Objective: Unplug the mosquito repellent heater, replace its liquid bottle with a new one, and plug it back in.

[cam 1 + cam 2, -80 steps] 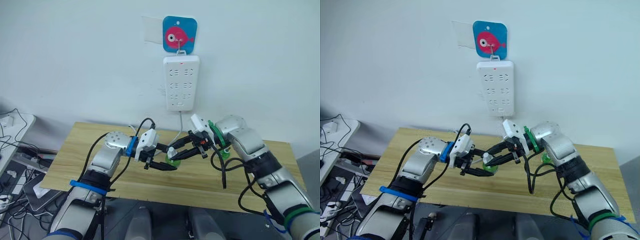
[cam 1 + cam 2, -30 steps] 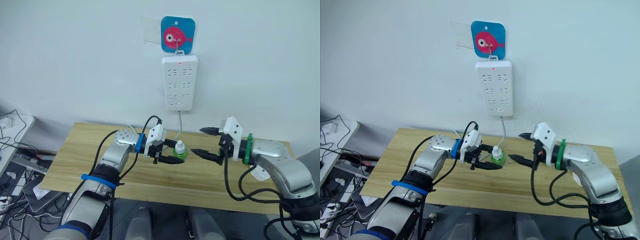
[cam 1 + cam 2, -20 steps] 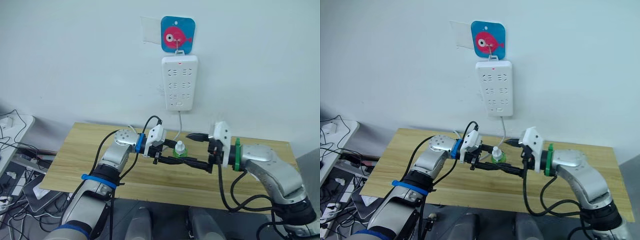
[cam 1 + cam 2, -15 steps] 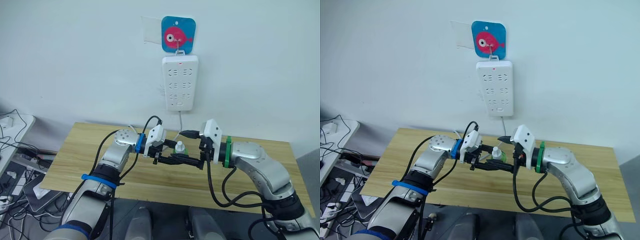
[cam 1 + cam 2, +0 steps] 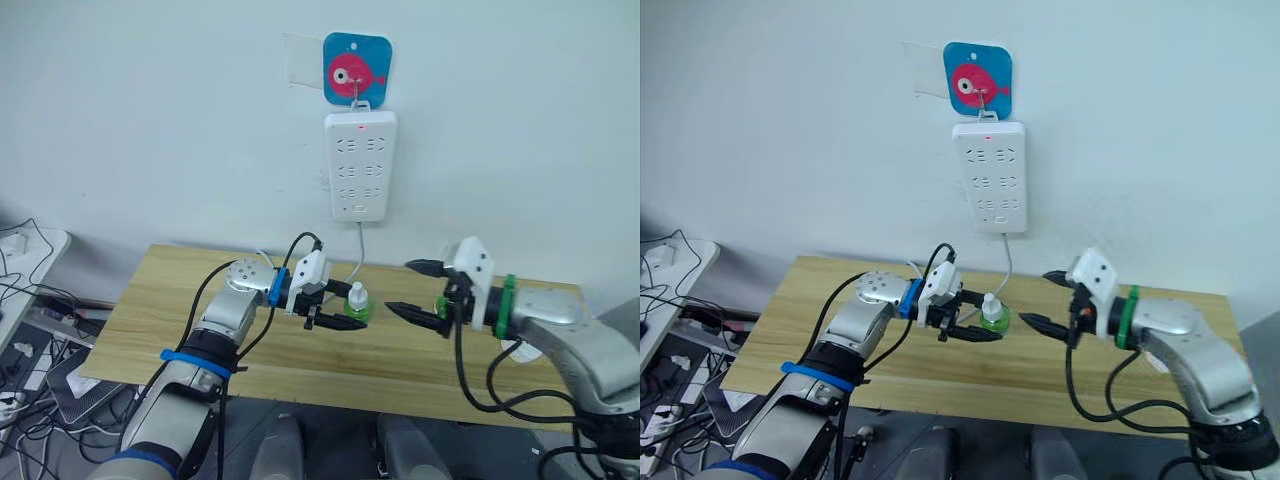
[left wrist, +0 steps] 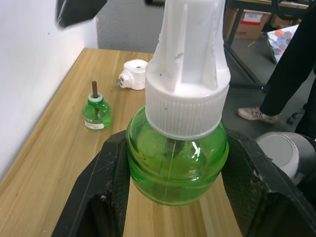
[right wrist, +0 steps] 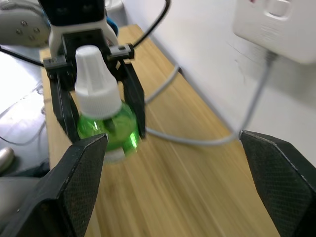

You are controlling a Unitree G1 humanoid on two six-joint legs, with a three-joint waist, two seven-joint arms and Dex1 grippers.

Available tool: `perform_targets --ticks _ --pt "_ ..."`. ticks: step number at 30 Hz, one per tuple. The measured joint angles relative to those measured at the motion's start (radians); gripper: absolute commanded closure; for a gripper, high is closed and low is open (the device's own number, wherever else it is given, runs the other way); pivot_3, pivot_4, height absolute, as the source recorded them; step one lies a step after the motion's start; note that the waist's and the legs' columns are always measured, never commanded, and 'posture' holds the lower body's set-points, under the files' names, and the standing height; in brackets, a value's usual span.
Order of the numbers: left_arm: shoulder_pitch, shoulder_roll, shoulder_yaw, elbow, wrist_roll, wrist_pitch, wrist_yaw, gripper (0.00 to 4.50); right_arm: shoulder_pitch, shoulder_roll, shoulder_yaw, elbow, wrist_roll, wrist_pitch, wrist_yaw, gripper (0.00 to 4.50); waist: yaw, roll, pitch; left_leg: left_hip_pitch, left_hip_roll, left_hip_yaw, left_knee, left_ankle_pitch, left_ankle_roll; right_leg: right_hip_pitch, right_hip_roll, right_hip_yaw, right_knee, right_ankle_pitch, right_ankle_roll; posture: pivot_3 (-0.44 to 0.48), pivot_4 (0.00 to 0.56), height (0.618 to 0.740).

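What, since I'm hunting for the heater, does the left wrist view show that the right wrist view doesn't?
Left wrist view, missing from the right: the mosquito repellent heater lying on the table, an uncapped green bottle with a wick standing near it, and a person's leg. Right wrist view, missing from the left: the power strip on the wall and its cord. Both: the capped green bottle clamped in the left claw.
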Motion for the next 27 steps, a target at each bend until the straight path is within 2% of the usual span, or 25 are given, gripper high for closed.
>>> perform_targets --ticks 5,10,13,15,26,27 --pt "0.000 -0.007 0.000 0.000 0.000 -0.001 -0.001 2.25 0.002 0.020 0.002 -0.057 0.111 0.066 0.014 0.05 -0.001 0.000 0.000 0.000 0.000 0.000 0.000 0.000 0.000 0.000 0.000 0.000 0.001 0.000 0.000 0.019 0.148 0.740" --pt "-0.001 -0.011 -0.001 0.001 0.001 -0.004 -0.002 2.25 -0.080 0.124 0.053 -0.057 0.155 0.114 -0.048 0.05 0.000 0.000 0.000 0.000 0.000 0.000 0.000 0.000 0.000 0.000 0.000 0.000 0.001 0.000 0.000 0.019 0.148 0.740" --pt "-0.001 -0.009 -0.001 0.002 0.001 -0.004 -0.002 2.25 -0.090 0.142 0.064 -0.053 0.161 0.120 -0.066 0.68 0.002 0.000 0.000 -0.001 -0.001 0.000 0.000 0.000 0.000 0.000 -0.001 0.000 0.000 0.000 0.000 0.019 0.148 0.740" --pt "-0.001 -0.008 -0.001 0.001 0.001 -0.004 -0.002 2.25 -0.090 0.147 0.080 -0.050 0.160 0.119 -0.071 1.37 0.002 0.000 0.000 -0.001 -0.001 0.000 0.000 0.000 0.000 0.000 -0.001 0.000 0.000 0.000 0.000 0.030 0.159 0.740" --pt "-0.001 -0.007 -0.001 -0.001 0.001 0.003 -0.001 2.25 -0.129 0.159 0.152 -0.007 0.120 0.094 -0.073 1.37 0.001 0.000 0.000 0.000 0.000 0.000 0.000 0.000 0.000 0.000 0.000 0.000 0.000 0.000 0.000 0.035 0.167 0.740" --pt "-0.001 -0.007 -0.001 -0.001 0.001 0.003 -0.001 2.25 -0.134 0.162 0.155 -0.005 0.116 0.092 -0.073 1.56 0.001 0.000 0.000 0.000 0.000 0.000 0.000 0.000 0.000 0.000 0.000 0.000 0.000 0.000 0.000 0.035 0.167 0.740"
